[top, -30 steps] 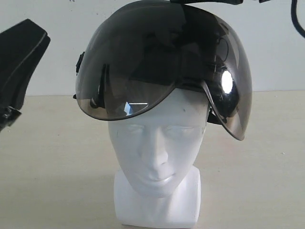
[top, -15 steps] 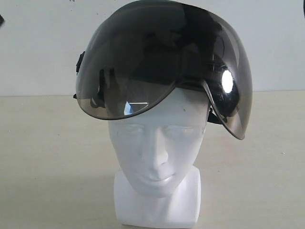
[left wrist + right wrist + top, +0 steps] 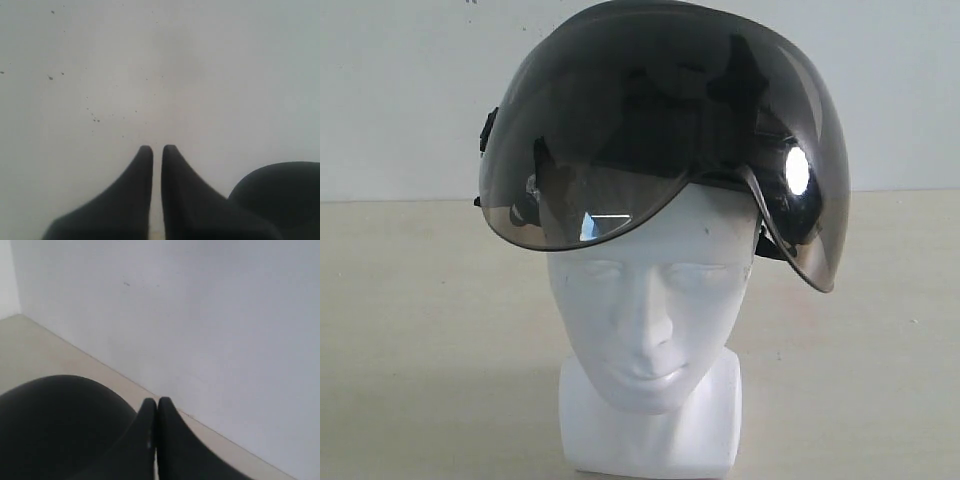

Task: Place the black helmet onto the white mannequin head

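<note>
The black helmet [image 3: 660, 130] is sitting on top of the white mannequin head [image 3: 645, 310], which is standing upright on its blocky neck base on the beige desk [image 3: 420, 340] before a white wall [image 3: 400, 100]. The smoky visor [image 3: 580, 190] is covering the forehead and hanging askew: in the exterior view its edge is dipping lower on the right, beside the temple, while the brows, nose and mouth are showing bare beneath it. In the left wrist view the left pincer [image 3: 157, 150] is pointing at the speckled wall, its two black fingers drawn almost together with only a thin slit between them and nothing held; the helmet's dark dome is showing beside it. The right pincer [image 3: 157, 402] is pressing its fingers together, empty, near the rounded crown, facing the line where desk and wall are meeting.
</note>
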Controlling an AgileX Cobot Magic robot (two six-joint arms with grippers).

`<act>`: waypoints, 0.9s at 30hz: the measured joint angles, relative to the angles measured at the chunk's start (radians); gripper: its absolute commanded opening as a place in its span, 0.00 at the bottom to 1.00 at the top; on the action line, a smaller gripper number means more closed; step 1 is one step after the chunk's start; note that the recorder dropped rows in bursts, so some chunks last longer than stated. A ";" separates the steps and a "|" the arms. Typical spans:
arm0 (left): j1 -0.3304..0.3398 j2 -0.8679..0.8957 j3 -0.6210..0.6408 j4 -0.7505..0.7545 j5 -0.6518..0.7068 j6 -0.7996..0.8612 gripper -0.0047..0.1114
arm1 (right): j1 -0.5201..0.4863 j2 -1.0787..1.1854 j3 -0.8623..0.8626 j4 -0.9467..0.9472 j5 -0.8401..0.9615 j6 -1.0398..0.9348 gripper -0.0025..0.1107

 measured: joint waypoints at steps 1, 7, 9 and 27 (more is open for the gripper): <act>0.000 0.000 -0.009 -0.011 0.002 0.025 0.08 | 0.000 -0.028 0.000 -0.064 0.023 0.052 0.02; 0.000 0.057 -0.127 -0.130 0.011 0.221 0.08 | 0.000 -0.266 0.132 -0.790 0.217 0.625 0.02; 0.000 0.115 -0.196 -0.249 0.011 0.367 0.08 | 0.000 -0.282 0.204 -0.871 0.241 0.694 0.02; 0.000 0.258 -0.371 -0.380 0.302 0.614 0.08 | 0.000 -0.324 0.398 -0.508 0.087 0.582 0.02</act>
